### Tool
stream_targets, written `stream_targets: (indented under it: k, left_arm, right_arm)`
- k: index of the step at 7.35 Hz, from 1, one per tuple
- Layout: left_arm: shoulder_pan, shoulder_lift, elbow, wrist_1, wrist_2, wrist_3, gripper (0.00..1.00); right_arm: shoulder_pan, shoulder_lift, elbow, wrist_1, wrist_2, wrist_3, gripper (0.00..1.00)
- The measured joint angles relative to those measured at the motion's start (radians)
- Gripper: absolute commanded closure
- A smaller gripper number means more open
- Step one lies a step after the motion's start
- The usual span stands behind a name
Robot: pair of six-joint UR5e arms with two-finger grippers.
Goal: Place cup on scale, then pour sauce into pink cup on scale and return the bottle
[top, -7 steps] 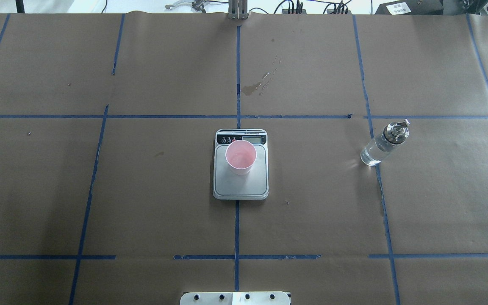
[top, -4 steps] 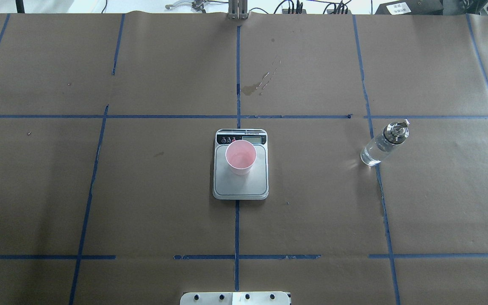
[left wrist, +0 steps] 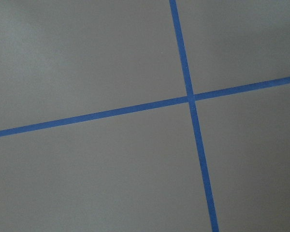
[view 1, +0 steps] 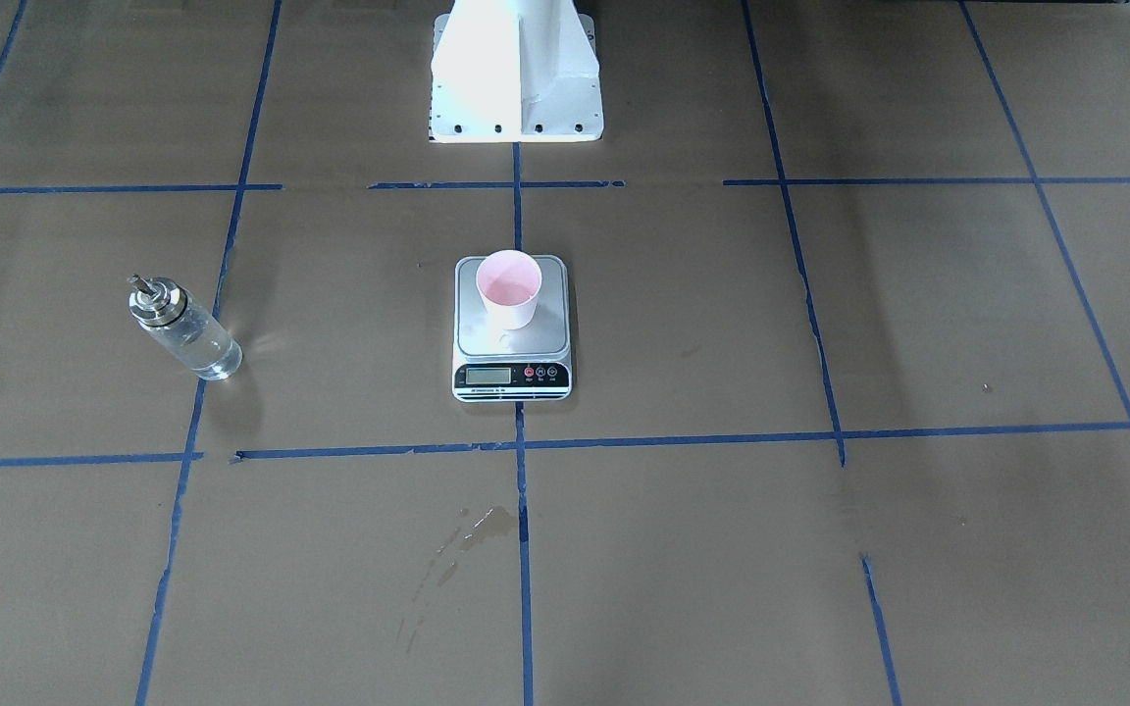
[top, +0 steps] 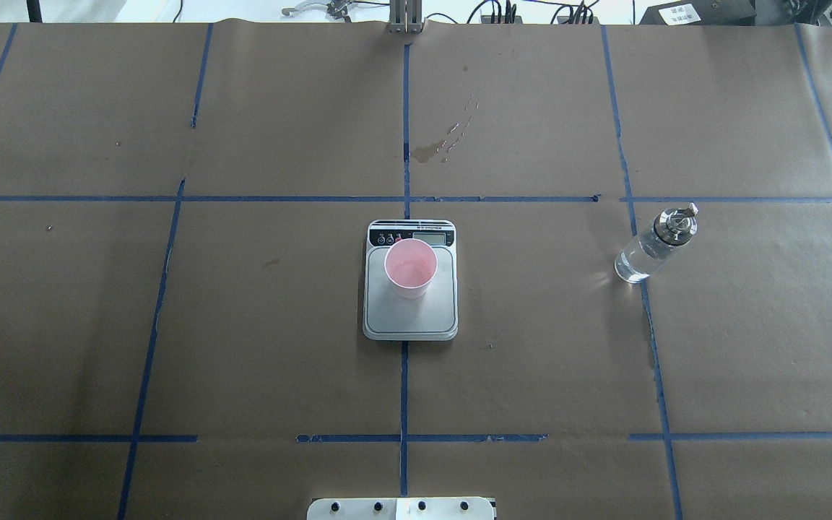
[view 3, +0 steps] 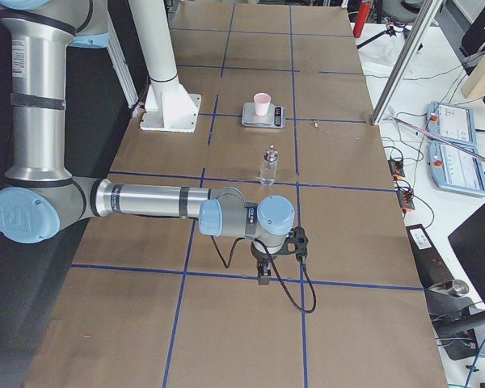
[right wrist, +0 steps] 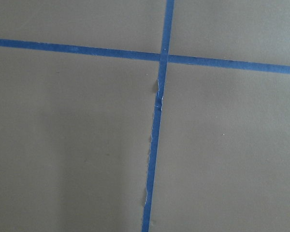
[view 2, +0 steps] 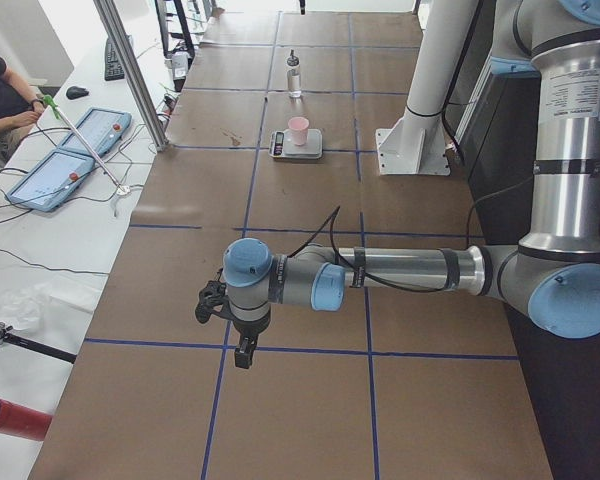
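The pink cup (top: 410,269) stands upright on the steel platform of the scale (top: 416,316) at the table's middle; it also shows in the front view (view 1: 509,289). The clear glass bottle (top: 647,249) with a metal cap and spout stands upright by itself on the paper, far to the right of the scale, with clear sauce (view 1: 204,351) inside. Both arms are away from these things. My left gripper (view 2: 242,355) shows only in the left side view, my right gripper (view 3: 264,275) only in the right side view. Both point down at bare paper; I cannot tell whether they are open or shut.
Brown paper with a blue tape grid covers the table. A wet stain (top: 445,141) lies beyond the scale. The white robot base (view 1: 516,74) stands on the near side. Tablets and cables (view 2: 80,150) lie off the table's far edge, with an operator seated there.
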Motion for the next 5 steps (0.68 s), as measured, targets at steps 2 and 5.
stream_targets:
  k: [2, 5]
  left_arm:
    - [-0.001, 0.001, -0.002, 0.005, -0.001, 0.007, 0.0]
    - [-0.002, 0.001, -0.003, 0.008, -0.002, 0.008, 0.0]
  right_arm:
    - [0.008, -0.009, -0.03, 0.037, 0.008, -0.002, 0.0]
    - [0.014, -0.002, -0.055, 0.107, 0.011, 0.011, 0.0]
